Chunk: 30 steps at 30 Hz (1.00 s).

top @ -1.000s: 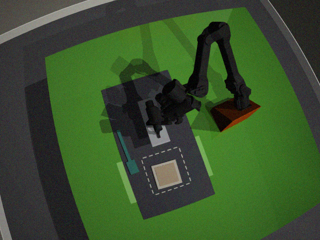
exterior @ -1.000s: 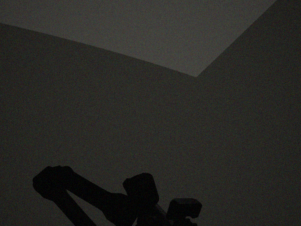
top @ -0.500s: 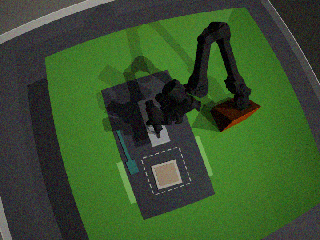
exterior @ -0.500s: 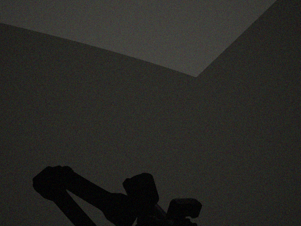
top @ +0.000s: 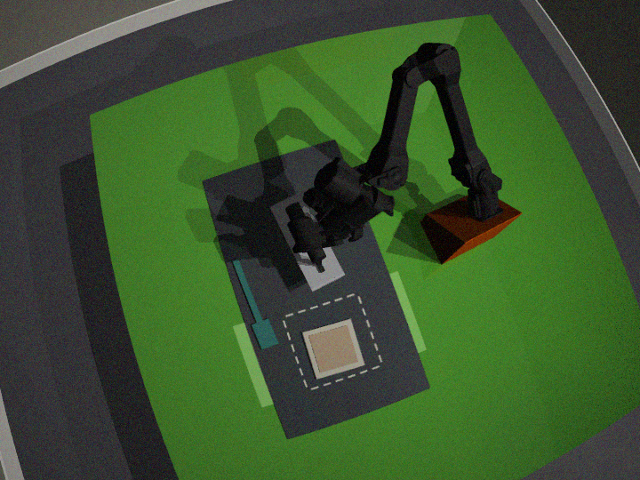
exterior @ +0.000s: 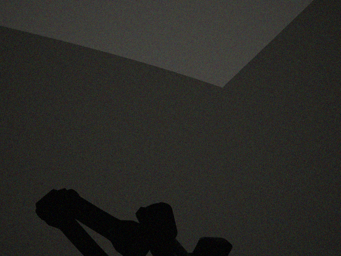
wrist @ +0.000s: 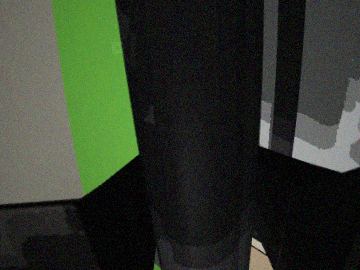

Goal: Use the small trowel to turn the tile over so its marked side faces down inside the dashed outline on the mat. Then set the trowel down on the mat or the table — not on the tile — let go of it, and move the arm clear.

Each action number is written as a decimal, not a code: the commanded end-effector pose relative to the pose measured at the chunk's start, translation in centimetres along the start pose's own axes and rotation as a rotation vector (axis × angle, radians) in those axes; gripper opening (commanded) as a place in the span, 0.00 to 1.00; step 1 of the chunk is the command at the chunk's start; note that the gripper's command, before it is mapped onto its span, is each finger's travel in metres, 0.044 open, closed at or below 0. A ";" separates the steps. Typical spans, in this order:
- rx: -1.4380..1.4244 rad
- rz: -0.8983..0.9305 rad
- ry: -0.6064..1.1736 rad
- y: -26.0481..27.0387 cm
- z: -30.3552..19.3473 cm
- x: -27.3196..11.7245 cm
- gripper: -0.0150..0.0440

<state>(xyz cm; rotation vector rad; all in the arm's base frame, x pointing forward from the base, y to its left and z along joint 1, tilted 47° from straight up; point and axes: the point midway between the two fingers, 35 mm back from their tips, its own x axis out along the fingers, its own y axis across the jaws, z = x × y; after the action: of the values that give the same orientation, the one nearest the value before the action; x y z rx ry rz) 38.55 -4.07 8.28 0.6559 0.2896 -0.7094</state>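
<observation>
The tile [top: 336,348] [wrist: 259,261] lies flat, wholly inside the dashed outline [top: 356,294] on the dark mat [top: 362,397]. Its upper face is plain tan with a pale border; no mark shows on it. My gripper [top: 316,252] [wrist: 192,150] is shut on the trowel, whose light grey rectangular blade [top: 325,278] [wrist: 320,155] shows under and around the fingers. The blade is above the mat, behind the tile and apart from it; its shadow falls to the left. Arm and gripper hide part of the blade and most of the handle. The exterior view does not show the gripper.
A teal spatula-shaped tool [top: 265,332] lies along the mat's left edge, left of the outline. Pale green strips [top: 252,365] [top: 408,312] flank the mat. The arm's orange base [top: 465,227] stands right of the mat. In the exterior view only dark arm links [exterior: 96,214] show.
</observation>
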 end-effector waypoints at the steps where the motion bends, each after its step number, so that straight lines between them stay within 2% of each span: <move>1: -0.075 0.000 0.047 0.4 1.5 0.5 0.25; 16: -0.404 -0.072 0.329 -3.8 5.8 1.6 0.25; 30: -0.583 -0.007 0.603 -7.8 9.8 -1.2 0.25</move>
<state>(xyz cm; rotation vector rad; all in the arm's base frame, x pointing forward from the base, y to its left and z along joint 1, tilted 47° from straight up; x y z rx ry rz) 33.30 -14.06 11.39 0.3041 0.9907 -0.4491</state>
